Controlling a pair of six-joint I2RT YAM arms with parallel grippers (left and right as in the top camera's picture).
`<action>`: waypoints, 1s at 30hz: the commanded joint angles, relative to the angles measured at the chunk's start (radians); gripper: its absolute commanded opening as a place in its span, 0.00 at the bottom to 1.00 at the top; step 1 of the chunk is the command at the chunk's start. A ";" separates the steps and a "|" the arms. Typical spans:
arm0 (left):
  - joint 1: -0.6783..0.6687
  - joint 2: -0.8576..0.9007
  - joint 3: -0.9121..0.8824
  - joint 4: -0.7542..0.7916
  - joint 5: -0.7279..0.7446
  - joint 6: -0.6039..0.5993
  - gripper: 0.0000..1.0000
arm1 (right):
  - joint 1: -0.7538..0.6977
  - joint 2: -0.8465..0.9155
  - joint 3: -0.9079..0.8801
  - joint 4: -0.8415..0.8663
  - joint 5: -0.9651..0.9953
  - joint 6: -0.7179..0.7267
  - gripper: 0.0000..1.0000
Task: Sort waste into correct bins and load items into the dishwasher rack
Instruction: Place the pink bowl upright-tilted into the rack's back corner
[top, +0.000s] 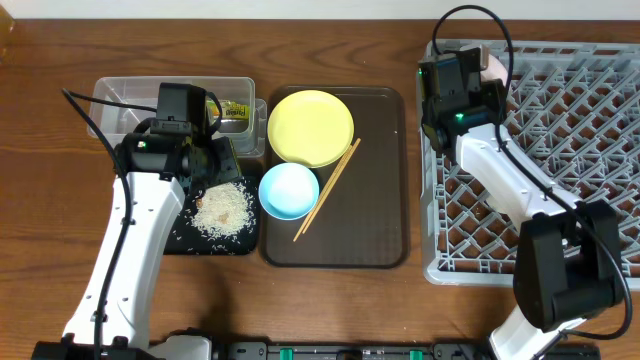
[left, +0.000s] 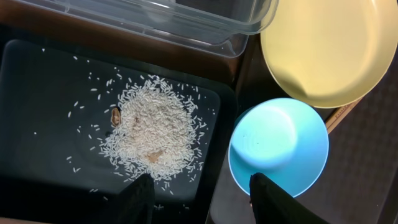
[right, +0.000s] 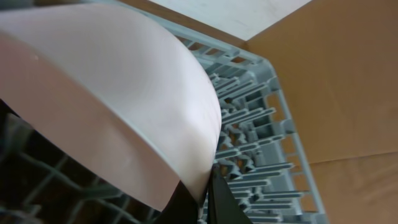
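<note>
From overhead, the rice (top: 224, 208) lay in the black tray (top: 180, 235) and the snack wrapper (top: 236, 111) in the clear tub (top: 125, 95), so the waste seemed mostly sorted. The yellow plate (top: 311, 127), the blue bowl (top: 289, 190) and the chopsticks (top: 327, 190) waited on the brown tray (top: 370, 200); I saw no dish standing in the dishwasher rack (top: 570, 130).

In the left wrist view, the left gripper (left: 202, 186) hung over the edge of the black tray, fingers apart and holding nothing.

In the right wrist view, the right gripper (right: 202, 199) was pinched on the rim of the white bowl (right: 112, 106), which was tilted above a corner of the rack and, I think, not yet set between the pegs
</note>
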 joint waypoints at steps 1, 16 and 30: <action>0.003 -0.008 0.006 -0.006 -0.019 0.002 0.52 | 0.049 0.015 -0.021 -0.015 -0.295 0.082 0.01; 0.003 -0.008 0.006 -0.010 -0.019 0.002 0.52 | 0.010 0.015 -0.021 0.182 -0.064 0.026 0.01; 0.003 -0.008 0.005 -0.014 -0.019 0.002 0.52 | -0.041 0.015 -0.021 0.238 0.034 0.026 0.01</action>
